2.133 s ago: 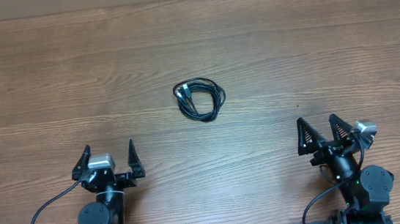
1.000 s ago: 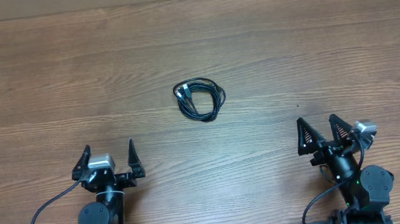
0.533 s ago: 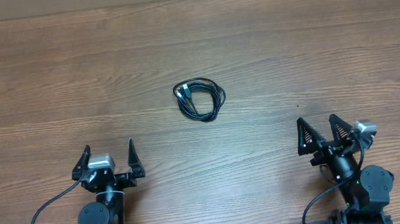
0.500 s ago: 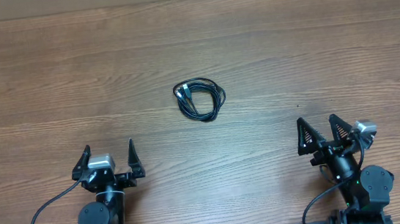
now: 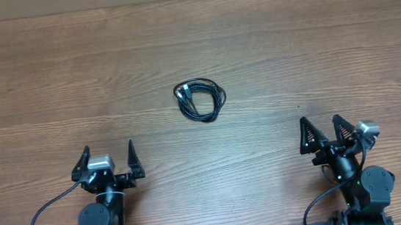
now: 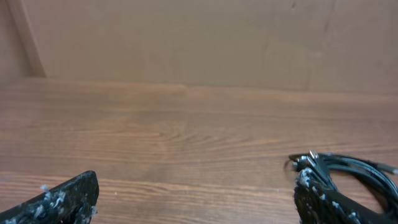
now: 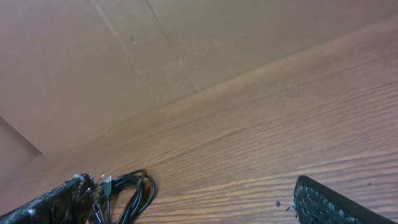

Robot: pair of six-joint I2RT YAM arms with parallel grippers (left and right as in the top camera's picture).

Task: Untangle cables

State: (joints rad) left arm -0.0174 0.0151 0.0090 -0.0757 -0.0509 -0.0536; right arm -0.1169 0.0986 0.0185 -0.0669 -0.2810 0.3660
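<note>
Lying near the middle of the frame in the overhead view, the cables (image 5: 200, 100) make one small black coil, flat on the bare wooden worktop (image 5: 326, 41). The loops are wound closely together and a metal-tipped plug shows at the upper left edge of the coil. The bundle is almost round, only a little wider than it is tall in the frame, so I see no strong long axis to line up with.

The left claw (image 5: 108, 147) is at the lower left of the frame, its two fingers spread wide and holding nothing. The right claw (image 5: 319, 121) is at the lower right, also wide open and empty. Both are well apart from the coil and touch nothing.

From the left claw the coil lies up and to the right. In the left wrist view it shows at the lower right, partly behind one finger. From the right claw it lies up and to the left, and the right wrist view has it at the lower left.

The left arm looks slightly nearer, but the difference is small. In my judgement either arm must first reach forward and inward.
</note>
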